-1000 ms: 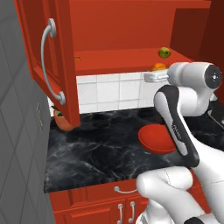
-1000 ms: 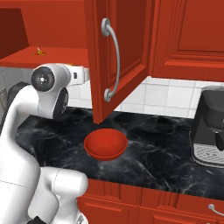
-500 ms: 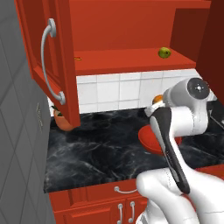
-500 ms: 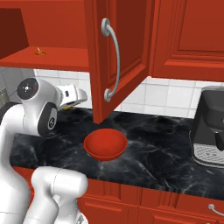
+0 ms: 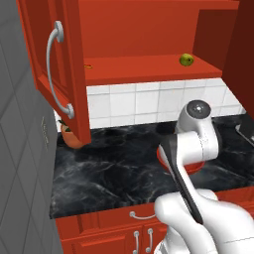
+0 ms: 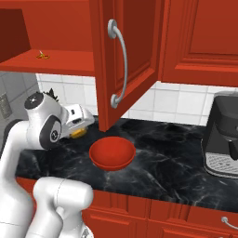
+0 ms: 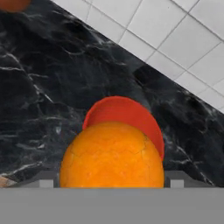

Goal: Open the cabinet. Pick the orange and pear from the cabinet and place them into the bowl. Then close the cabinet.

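Orange [image 7: 111, 155] first — it sits right between the fingers of the gripper [image 6: 80, 130], round and bright, and the fingers are closed on its two sides. In the hand view it is big and close, so the hand is carrying it, not just near it.

Look past the orange and you see the bowl [image 7: 131, 114]. Its red rim peeks out from behind the fruit, on the far side from the hand. So the bowl lies straight ahead of the hand and lower down. In the right base view the bowl [image 6: 111, 154] sits on the dark counter [image 6: 167, 158], and the gripper hangs just beside it, to the bowl's left and a bit higher up. They are not touching yet.

That gap is what the next move turns on, I think — the hand has to slide a little more toward the bowl's middle, then let go. If it lets go too soon, the orange could hit the rim and roll away across the counter.

Farther out, the cabinet [image 5: 149, 30] is open, with both doors swung wide. The pear [image 5: 186, 60] waits on the shelf inside, high above the hand and well apart from it. It comes later.
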Robot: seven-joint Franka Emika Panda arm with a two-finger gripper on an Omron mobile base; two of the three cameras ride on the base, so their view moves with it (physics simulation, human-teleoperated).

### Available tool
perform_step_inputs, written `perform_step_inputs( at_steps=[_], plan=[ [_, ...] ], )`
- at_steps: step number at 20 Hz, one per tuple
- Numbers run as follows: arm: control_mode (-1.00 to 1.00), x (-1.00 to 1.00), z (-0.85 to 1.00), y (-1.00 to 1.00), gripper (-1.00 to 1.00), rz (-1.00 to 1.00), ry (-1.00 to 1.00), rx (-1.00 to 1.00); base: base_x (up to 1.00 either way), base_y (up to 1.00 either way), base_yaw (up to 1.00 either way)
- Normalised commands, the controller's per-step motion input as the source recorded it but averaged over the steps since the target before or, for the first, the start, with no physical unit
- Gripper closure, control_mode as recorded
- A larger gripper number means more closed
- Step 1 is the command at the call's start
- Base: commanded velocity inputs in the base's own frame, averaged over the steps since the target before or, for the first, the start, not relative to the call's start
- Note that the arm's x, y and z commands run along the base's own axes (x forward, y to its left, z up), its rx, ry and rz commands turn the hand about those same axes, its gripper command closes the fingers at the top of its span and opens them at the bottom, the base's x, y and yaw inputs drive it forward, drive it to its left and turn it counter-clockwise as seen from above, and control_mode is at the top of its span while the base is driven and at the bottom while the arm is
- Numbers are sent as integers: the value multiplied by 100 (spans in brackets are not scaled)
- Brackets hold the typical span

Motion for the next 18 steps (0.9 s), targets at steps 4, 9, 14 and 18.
perform_step_inputs(
  at_steps=[4, 9, 14, 18],
  plan=[
    [-100, 15, -50, -22, 100, 0, 19, -2, 0, 0, 0],
    [-100, 40, -49, -29, 100, 0, 6, 0, 0, 0, 0],
    [-100, 42, -40, -25, 100, 0, 0, 1, 0, 0, 0],
    [-100, 25, -44, -30, 100, 0, -8, 18, 0, 0, 0]
  ],
)
